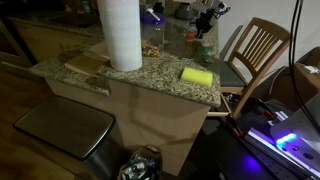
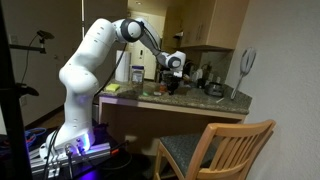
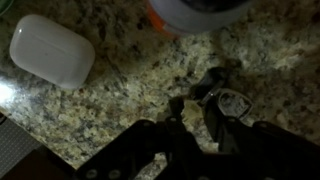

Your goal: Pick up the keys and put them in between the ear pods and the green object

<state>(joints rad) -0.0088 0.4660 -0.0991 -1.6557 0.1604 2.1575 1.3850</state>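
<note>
In the wrist view the keys (image 3: 222,96), a dark bunch with a metal ring, lie on the speckled granite counter (image 3: 130,90). My gripper (image 3: 192,125) is low over them. Its dark fingers stand apart with granite showing between them, and one finger is right at the keys. It looks open and holds nothing. The white ear pods case (image 3: 52,50) lies at the upper left, well apart from the keys. In both exterior views the gripper (image 2: 172,75) (image 1: 206,20) hangs over the far part of the counter. I can make out the small green object in the first exterior view.
A yellow sponge (image 1: 197,75) lies near the counter's edge. A tall paper towel roll (image 1: 121,33) stands beside a board. An orange-rimmed round object (image 3: 195,14) sits just beyond the keys. A wooden chair (image 1: 256,50) stands beside the counter, and a bin (image 1: 65,130) stands below it.
</note>
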